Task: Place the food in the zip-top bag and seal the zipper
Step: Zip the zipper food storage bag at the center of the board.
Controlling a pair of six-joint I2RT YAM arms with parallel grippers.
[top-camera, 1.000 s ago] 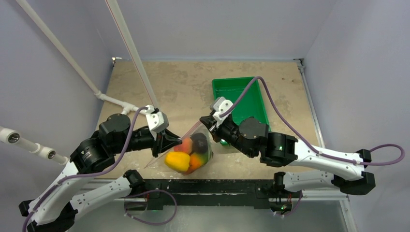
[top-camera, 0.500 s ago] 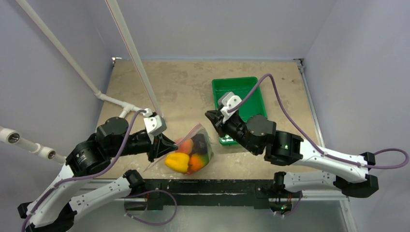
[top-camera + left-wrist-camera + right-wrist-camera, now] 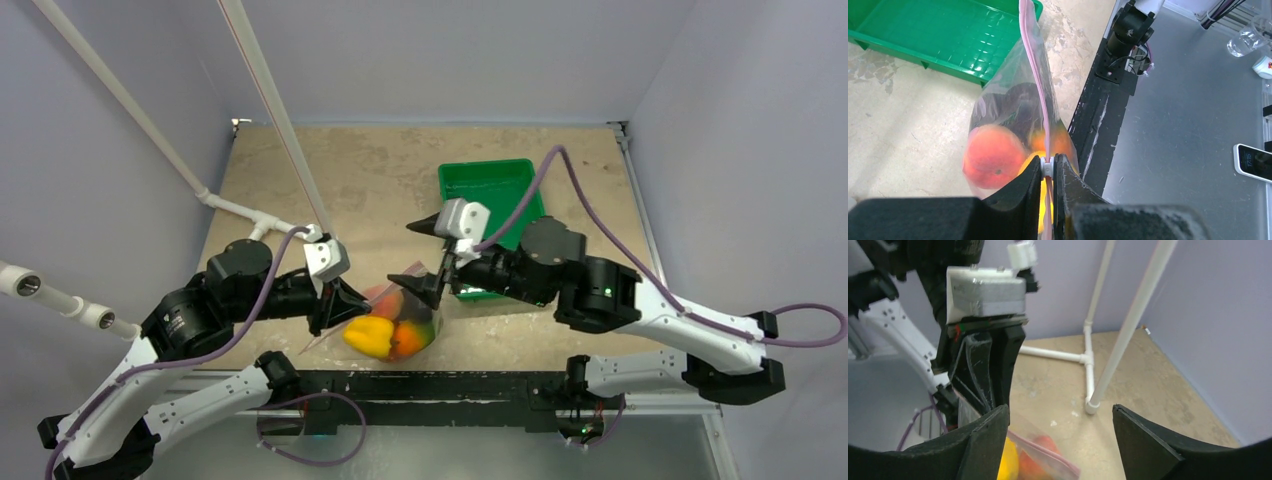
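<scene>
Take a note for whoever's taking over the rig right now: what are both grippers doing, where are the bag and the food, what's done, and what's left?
Left gripper: jaws shut on the zipper, holding the top edge of the zip-top bag up.
Right gripper: jaws open, holding nothing, poised by the bag's edge.
Food: every piece in view is inside the bag, which is beside the green tray.
Done: loading, it seems.
Left: the zipper looks pressed together where visible, but the full seal can't be confirmed. Check it and finish closing.
</scene>
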